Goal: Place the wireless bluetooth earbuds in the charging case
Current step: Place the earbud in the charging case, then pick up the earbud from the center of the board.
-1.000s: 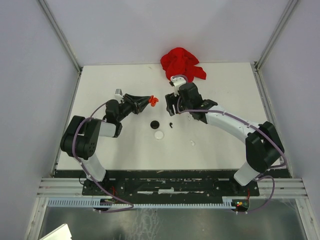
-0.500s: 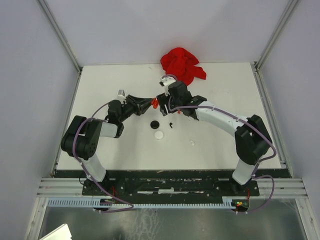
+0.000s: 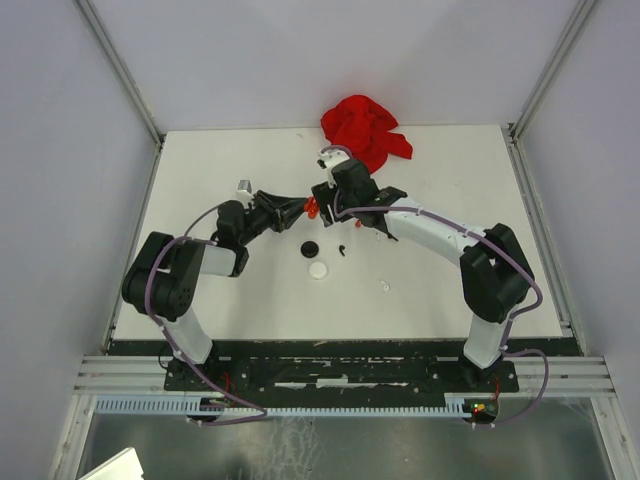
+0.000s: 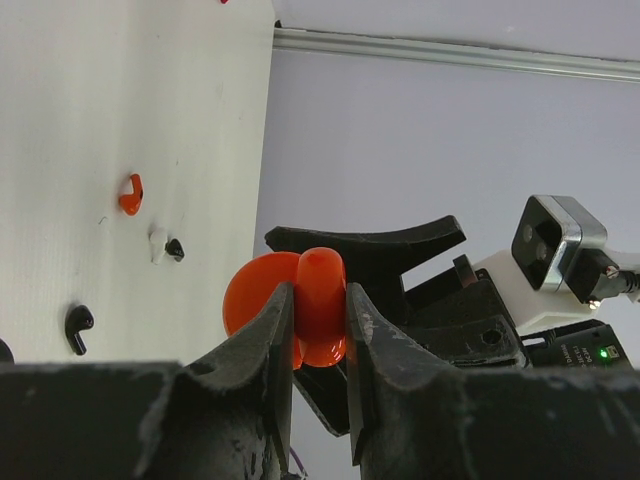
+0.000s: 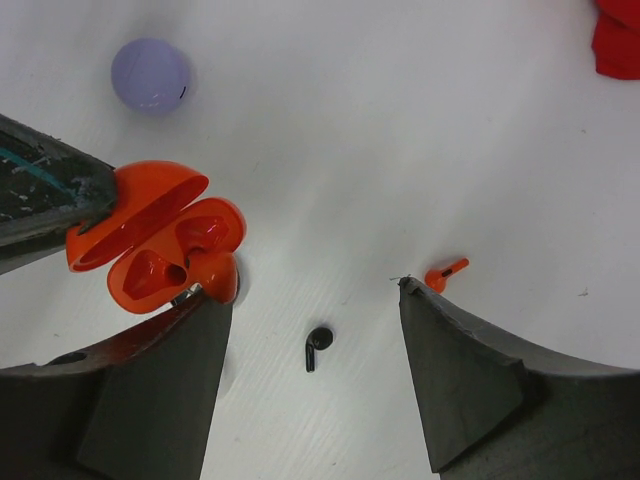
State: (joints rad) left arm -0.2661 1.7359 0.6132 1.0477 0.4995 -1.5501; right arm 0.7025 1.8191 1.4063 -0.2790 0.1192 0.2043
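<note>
The left arm (image 3: 165, 280) and right arm (image 3: 440, 232) — black joints, white link shells — carry lilac cables (image 3: 420, 213); the fingers (image 5: 470, 380) are scuffed dark wedges.

The top camera looks down from behind the arm bases (image 3: 195, 348), taking in the whole table (image 3: 450, 280). Both wrist cameras sit close — left rolled sideways, right facing down — sharing the open orange case (image 5: 150, 240).

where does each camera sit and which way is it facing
top external: above and behind, looking down on the table; left arm and right arm show.
left wrist: looks along its own jaws, shut on the open orange case.
right wrist: looks down at the table between its own open jaws.
shared: both wrist views show the case and black earbud.
</note>
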